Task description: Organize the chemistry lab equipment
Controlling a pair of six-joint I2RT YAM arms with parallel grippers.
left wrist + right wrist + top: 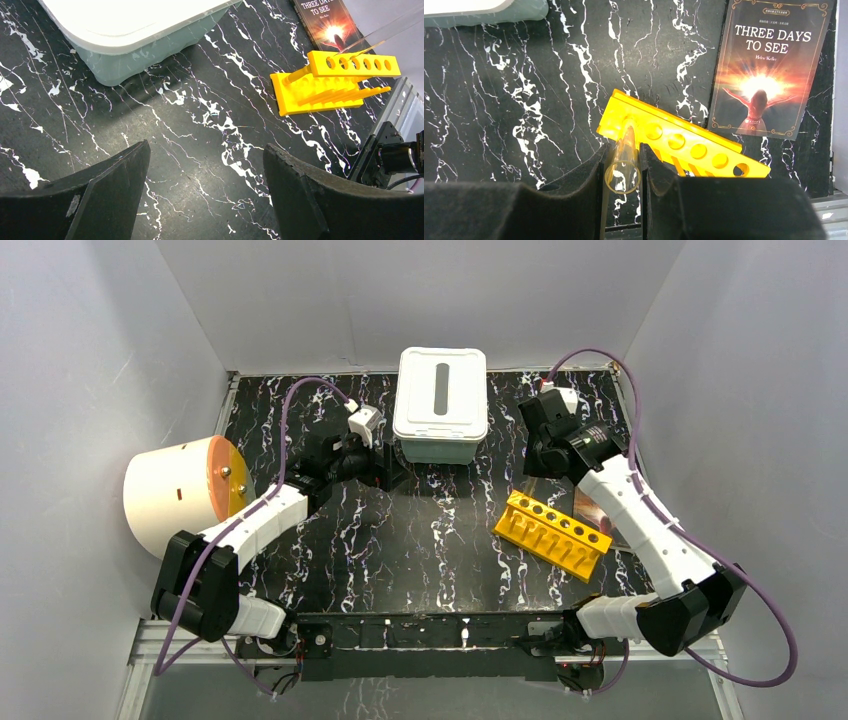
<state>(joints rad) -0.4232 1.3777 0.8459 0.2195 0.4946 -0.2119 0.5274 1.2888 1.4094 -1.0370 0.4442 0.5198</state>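
Observation:
The yellow holed rack lies on the black marbled table right of centre; it also shows in the left wrist view and the right wrist view. My right gripper is shut on a clear glass tube, held tilted above the rack. The tube's far tip is at a hole near the rack's left end. The tube also shows in the left wrist view. From above, the right gripper hangs behind the rack. My left gripper is open and empty over bare table, just left of the white box.
A white lidded box stands at the back centre. A dark-covered book lies right of the rack, partly under my right arm. A big white drum with an orange face sits at the far left. Grey walls close in three sides.

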